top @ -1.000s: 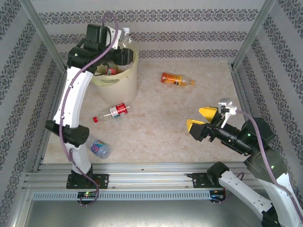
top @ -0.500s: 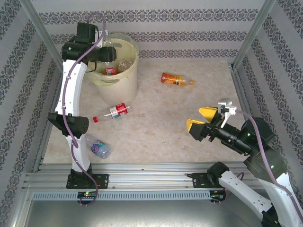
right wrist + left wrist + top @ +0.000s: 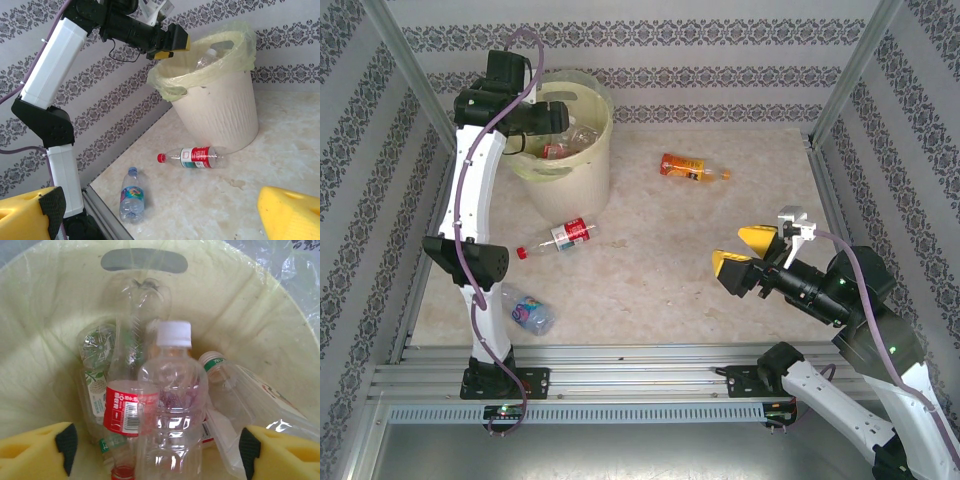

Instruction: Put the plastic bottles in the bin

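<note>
**Bin is filling up; three bottles are lying out on the tabletop**

You are looking at the bin (image 3: 582, 185) sitting at 11 o'clock on the tabletop (image 3: 660, 260). It is pale yellow, with a clear liner (image 3: 170, 82) folding over its rim.

Inside, several plastic bottles are piling up:
- A clear white-capped bottle (image 3: 172, 405) is lying on top.
- A red-labelled bottle (image 3: 125, 407) is resting at its 9 o'clock.
- A crushed green-labelled bottle (image 3: 95, 365) is lying at its 10 o'clock.
- A green-banded bottle (image 3: 235, 390) is lying at its 3 o'clock.

Your left claw (image 3: 157, 442) is hovering over the bin's mouth, pads wide apart and gripping nothing.

Out on the tabletop:
- An orange bottle (image 3: 692, 167) is lying at 1 o'clock.
- A red-capped bottle (image 3: 565, 236) is lying at 9 o'clock, near the bin's wall.
- A blue-labelled bottle (image 3: 528, 312) is lying at 7 o'clock, beside the left arm.

Your right claw (image 3: 745, 252) is hanging at 4 o'clock, spread wide and holding nothing.
</note>
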{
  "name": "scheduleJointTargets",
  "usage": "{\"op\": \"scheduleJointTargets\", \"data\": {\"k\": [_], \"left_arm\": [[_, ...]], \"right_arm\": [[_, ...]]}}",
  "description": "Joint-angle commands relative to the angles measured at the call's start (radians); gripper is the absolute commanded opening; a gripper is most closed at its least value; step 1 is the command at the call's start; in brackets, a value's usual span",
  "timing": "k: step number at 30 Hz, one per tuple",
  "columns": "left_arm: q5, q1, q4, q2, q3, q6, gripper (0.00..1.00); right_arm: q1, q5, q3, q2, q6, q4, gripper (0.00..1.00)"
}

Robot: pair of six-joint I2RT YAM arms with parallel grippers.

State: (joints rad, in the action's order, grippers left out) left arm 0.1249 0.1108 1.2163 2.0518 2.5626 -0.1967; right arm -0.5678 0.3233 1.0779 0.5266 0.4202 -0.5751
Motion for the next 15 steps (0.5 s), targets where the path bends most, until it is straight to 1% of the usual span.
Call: {"op": "scheduleJointTargets", "data": {"k": [1, 2, 4, 5, 6, 10, 13, 15], "left_arm": [[-0.027, -0.006, 0.034, -0.030, -0.006, -0.020, 0.90], [-0.031, -0.005, 0.035, -0.039, -0.007, -0.020, 0.92], [-0.024, -0.005, 0.031, -0.060, -0.018, -0.015, 0.94], [-0.028, -0.006, 0.029, -0.073, -0.028, -0.019, 0.98], [-0.029, -0.006, 0.028, -0.085, -0.036, -0.028, 1.00], [-0.018, -0.004, 0.008, -0.152, -0.114, -0.064, 1.00], [-0.013, -0.002, -0.026, -0.236, -0.229, -0.079, 1.00], [-0.010, -0.001, -0.085, -0.324, -0.357, -0.100, 1.00]], "right_arm": [[-0.011, -0.001, 0.020, 0.007, -0.004, 0.000, 0.98], [-0.010, -0.001, 0.021, 0.009, -0.003, -0.001, 0.98], [-0.010, 0.000, 0.021, 0.011, -0.003, -0.002, 0.98], [-0.010, 0.000, 0.019, 0.010, -0.003, -0.002, 0.98], [-0.010, 0.000, 0.019, 0.010, -0.003, -0.002, 0.98], [-0.010, 0.000, 0.013, 0.002, -0.001, -0.002, 0.98], [-0.010, 0.000, 0.007, -0.006, 0.000, -0.002, 0.98], [-0.010, -0.002, 0.005, -0.009, 0.000, -0.003, 0.98]]}}
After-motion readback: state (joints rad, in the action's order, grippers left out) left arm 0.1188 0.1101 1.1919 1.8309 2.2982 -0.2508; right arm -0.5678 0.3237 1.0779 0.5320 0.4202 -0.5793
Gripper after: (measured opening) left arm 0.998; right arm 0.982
